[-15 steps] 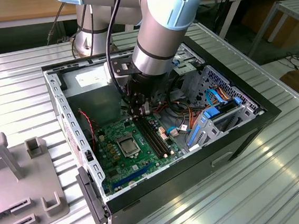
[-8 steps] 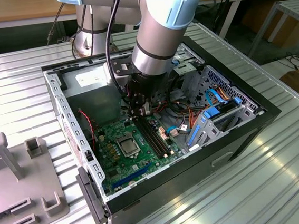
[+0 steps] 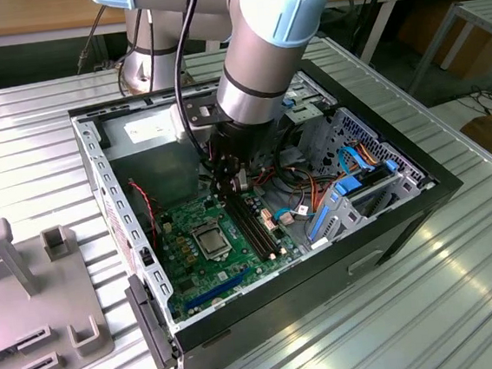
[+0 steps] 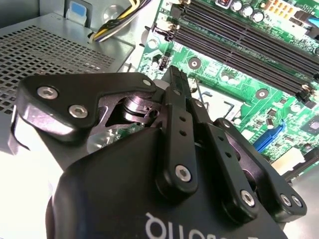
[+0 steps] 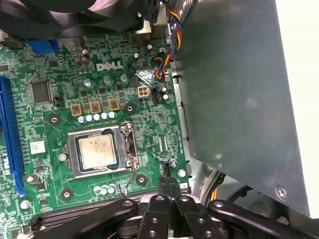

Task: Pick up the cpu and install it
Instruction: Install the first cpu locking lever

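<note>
I see the cpu (image 5: 97, 152), square and silver-grey, seated in its socket frame (image 5: 99, 150); gripper (image 5: 169, 185) pressed together, empty, at six o'clock.

A small square cpu (image 5: 97, 152) with a shiny silver-grey top. Lying flat inside the metal socket frame (image 5: 99, 149) on the green motherboard (image 5: 75, 99). In the first wrist view, toward 8 o'clock from the middle. Also seen in the exterior view (image 3: 210, 238), small and flat.
</note>
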`<act>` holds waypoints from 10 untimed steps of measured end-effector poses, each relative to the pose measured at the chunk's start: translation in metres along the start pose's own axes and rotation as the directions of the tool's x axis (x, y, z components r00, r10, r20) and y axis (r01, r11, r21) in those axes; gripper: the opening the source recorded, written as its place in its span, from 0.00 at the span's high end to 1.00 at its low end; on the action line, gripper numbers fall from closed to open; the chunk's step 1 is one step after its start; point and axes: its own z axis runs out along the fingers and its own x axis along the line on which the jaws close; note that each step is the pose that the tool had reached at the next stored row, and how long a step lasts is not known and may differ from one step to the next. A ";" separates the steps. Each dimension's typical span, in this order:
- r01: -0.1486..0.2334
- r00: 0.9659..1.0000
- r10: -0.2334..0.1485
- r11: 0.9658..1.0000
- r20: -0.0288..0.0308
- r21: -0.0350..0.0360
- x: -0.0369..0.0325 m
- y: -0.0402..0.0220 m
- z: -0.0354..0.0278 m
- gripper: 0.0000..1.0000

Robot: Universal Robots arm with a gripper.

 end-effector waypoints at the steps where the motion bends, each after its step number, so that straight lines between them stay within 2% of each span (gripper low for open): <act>1: 0.002 1.000 -0.002 1.000 -0.003 0.000 0.0005 0.0002 0.0000 0.89; 3: 0.005 1.000 -0.005 1.000 -0.012 0.001 0.0018 0.0009 -0.0001 0.89; 5: 0.008 1.000 -0.007 1.000 -0.018 0.002 0.0026 0.0010 -0.0002 0.89; 6: 0.010 1.000 -0.010 1.000 -0.025 0.003 0.0034 0.0011 -0.0002 0.89; 7: 0.012 0.999 -0.012 1.000 -0.033 0.004 0.0037 0.0013 -0.0002 0.89; 8: 0.016 0.999 -0.016 1.000 -0.048 0.005 0.0041 0.0014 -0.0002 0.89; 10: 0.023 0.998 -0.023 1.000 -0.065 0.006 0.0041 0.0015 -0.0002 0.89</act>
